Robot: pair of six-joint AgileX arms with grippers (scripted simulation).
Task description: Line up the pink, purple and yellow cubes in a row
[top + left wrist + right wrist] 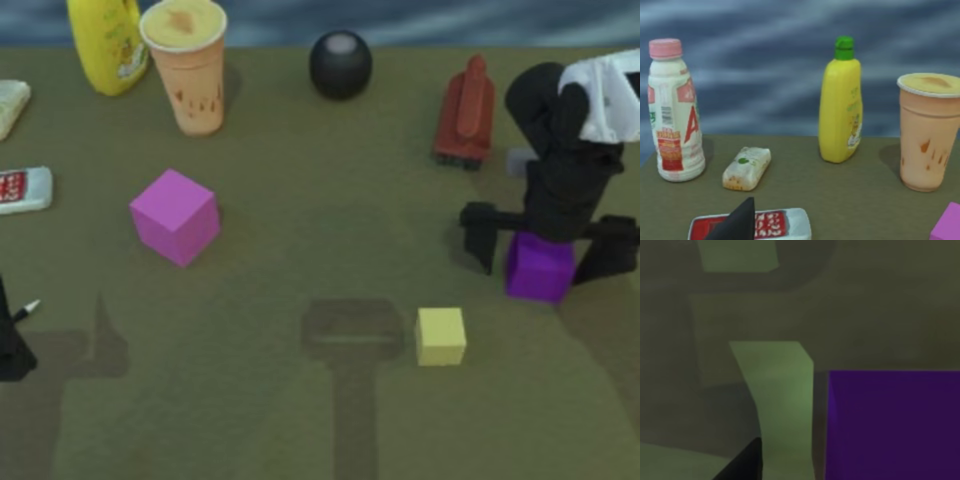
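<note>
The purple cube (540,270) sits at the right of the table, between the two spread fingers of my right gripper (545,250), which is open and straddles it from above. In the right wrist view the purple cube (895,425) fills one side, with one dark fingertip (747,460) apart from it. The small yellow cube (441,336) lies to its left, nearer the front. The big pink cube (175,215) stands alone at the left; one corner of the pink cube (947,225) shows in the left wrist view. My left arm (14,345) is parked at the left edge, open.
Along the back stand a yellow bottle (108,45), an orange cup (188,65), a black ball (340,64) and a red-brown tool (465,110). A red-and-white packet (22,190) and a wrapped bread (10,105) lie at the left edge. A pink-capped white bottle (672,110) stands beyond them.
</note>
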